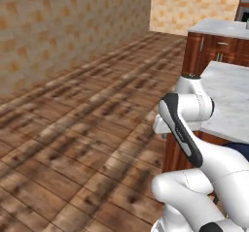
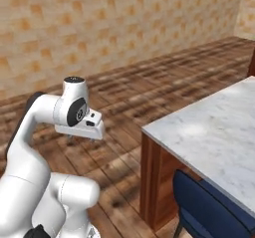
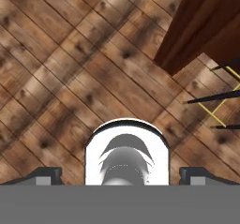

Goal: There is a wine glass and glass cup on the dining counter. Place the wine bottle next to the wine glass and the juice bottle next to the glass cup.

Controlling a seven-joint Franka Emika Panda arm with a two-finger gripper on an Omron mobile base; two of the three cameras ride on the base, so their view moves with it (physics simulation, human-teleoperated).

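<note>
Broadly, a wooden plank floor (image 1: 78,129) filled most of the scene, bounded by a tan patterned wall (image 1: 63,27). Next in size, a white-grey veined marble tabletop (image 2: 214,132) stood on a brown wood base (image 2: 152,182) at the right of the right base view; the same tabletop (image 1: 228,100) appeared at the right of the left base view, and its visible part carried nothing. Whether it was the dining counter could not be told, since no sink or tap lay within the frames. Beyond it, in the left base view, stood a second marble-topped brown cabinet (image 1: 219,41). A dark blue chair (image 2: 209,207) sat tucked under the tabletop edge in the right base view. The white arm (image 2: 40,147) was folded beside the tabletop corner, its hand pointed down toward the floor. In the hand view, the tool (image 3: 120,174) faced the floor planks, with the brown base corner (image 3: 201,26) and thin dark chair legs (image 3: 220,96) at upper right. Its two dark fingertips (image 3: 47,174) stood far apart at the lower edge, holding nothing.
</note>
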